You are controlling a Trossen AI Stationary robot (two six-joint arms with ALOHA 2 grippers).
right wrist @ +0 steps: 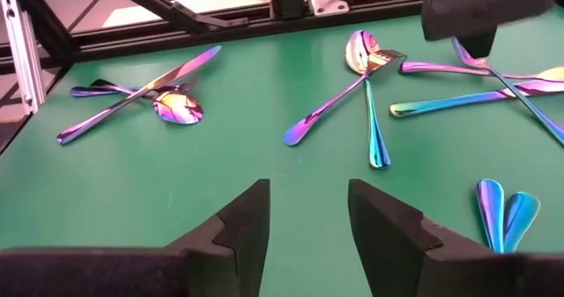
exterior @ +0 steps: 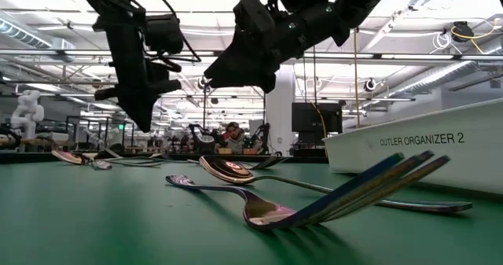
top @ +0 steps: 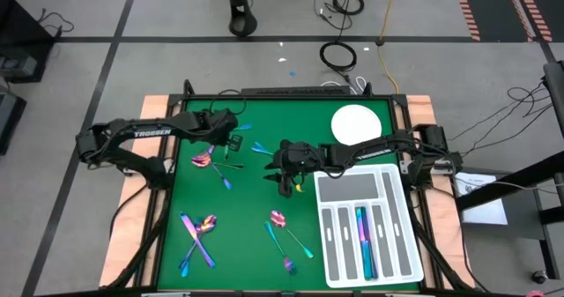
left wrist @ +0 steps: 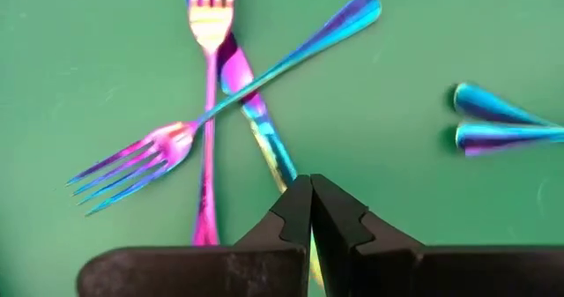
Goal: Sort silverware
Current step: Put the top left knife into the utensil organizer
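Left gripper (top: 231, 141) hangs over the mat's (top: 247, 200) far left, jaws fully closed on nothing, above crossed forks (left wrist: 141, 160) and a knife (left wrist: 256, 112). Right gripper (top: 284, 188), mid-mat beside the tray (top: 339, 188), has jaws parted and empty. Silverware (top: 198, 235) lies scattered in clusters on the mat; some pieces rest in a tray slot.

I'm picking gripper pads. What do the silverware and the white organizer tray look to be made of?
Silverware: apparently metal with a mirror-polished iridescent coating; it shifts pink, purple and blue and shows sharp glints. White organizer tray: likely moulded plastic, judging by its uniform matte white, rounded compartment walls and printed lettering, though that is not certain.
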